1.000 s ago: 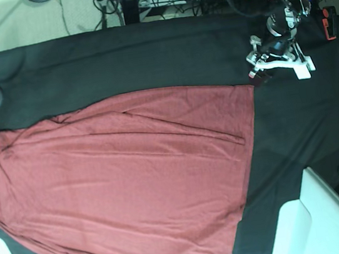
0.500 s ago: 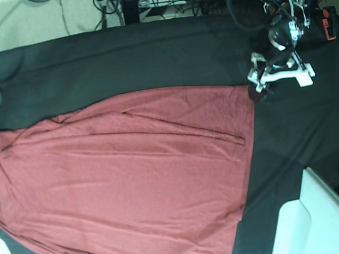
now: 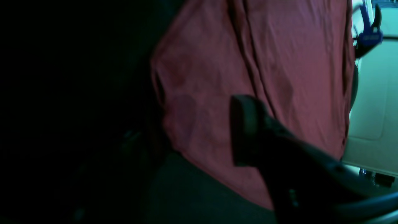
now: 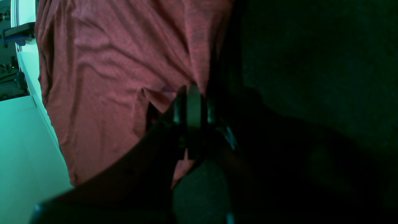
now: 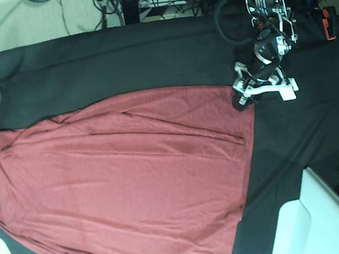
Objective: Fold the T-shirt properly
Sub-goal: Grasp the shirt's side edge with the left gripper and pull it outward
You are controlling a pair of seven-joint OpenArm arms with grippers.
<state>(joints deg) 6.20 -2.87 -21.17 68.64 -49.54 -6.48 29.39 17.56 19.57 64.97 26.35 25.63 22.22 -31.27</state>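
One garment, the T-shirt (image 5: pixel 127 183), lies spread flat on the black table cover (image 5: pixel 116 62), its hem corner toward the left gripper (image 5: pixel 241 99). The right gripper (image 4: pixel 190 102) is clamped narrow on the fabric edge at the opposite end. The left gripper stands over the hem corner, one finger (image 3: pixel 245 130) visible above the cloth; whether its jaws are wide or narrow cannot be told. Seat both pads fully over the corner edge before lifting. Compared with the earlier frames, the left gripper has moved inward from beside the hem to the corner itself.
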